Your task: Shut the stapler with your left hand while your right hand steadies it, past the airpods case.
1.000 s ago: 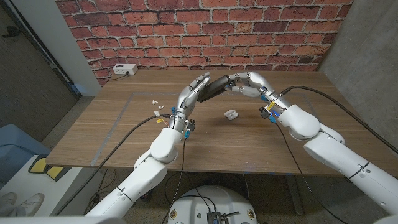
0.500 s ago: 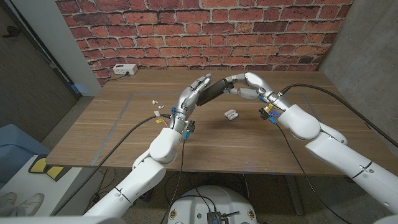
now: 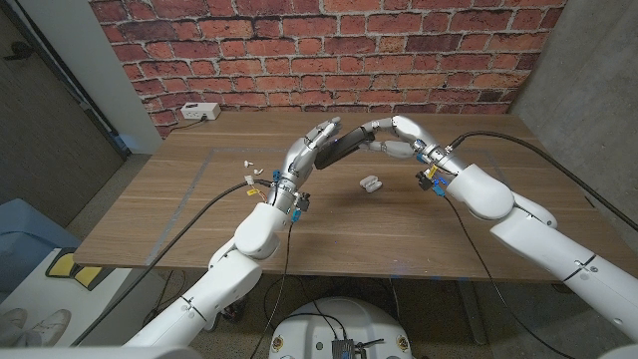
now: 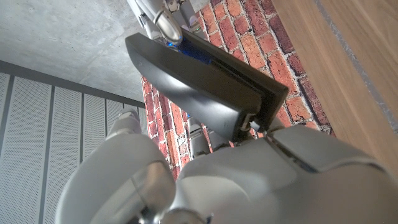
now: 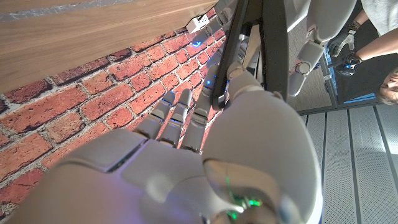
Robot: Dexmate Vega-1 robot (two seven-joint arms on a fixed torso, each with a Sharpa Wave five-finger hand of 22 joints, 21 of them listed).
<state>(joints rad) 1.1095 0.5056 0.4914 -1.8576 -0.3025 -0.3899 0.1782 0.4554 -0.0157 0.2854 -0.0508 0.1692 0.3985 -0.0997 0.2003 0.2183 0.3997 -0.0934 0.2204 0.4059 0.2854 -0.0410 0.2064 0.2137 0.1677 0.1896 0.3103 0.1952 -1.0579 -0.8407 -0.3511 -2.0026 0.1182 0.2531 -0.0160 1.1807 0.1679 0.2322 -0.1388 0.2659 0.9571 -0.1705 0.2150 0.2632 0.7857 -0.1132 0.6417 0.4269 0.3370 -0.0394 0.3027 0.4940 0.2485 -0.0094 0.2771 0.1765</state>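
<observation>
A red brick wall stood behind the wooden table (image 3: pixel 199 209), and toward its far middle the two arms met over the black, long-bodied stapler (image 3: pixel 344 143). The stapler was off the tabletop, tilted, beyond the small white airpods case (image 3: pixel 371 183) that lay apart from both hands on bare wood. The right hand (image 3: pixel 391 136) had its fingers wrapped around one end, clamped on the stapler; the left hand (image 3: pixel 311 144) had its fingers extended along the other end, touching it, though whether it truly gripped could not be told. The risk, as I judged it, was that pressing from the left while the stapler hung in the air would twist it out of the right hand's hold, or catch a finger in the closing gap. The head view gave the layout and the case; the left wrist view showed the stapler's dark underside and its squared end close above that hand, and the right wrist view showed its narrow edge running past the curled fingers (image 5: pixel 177 118).
</observation>
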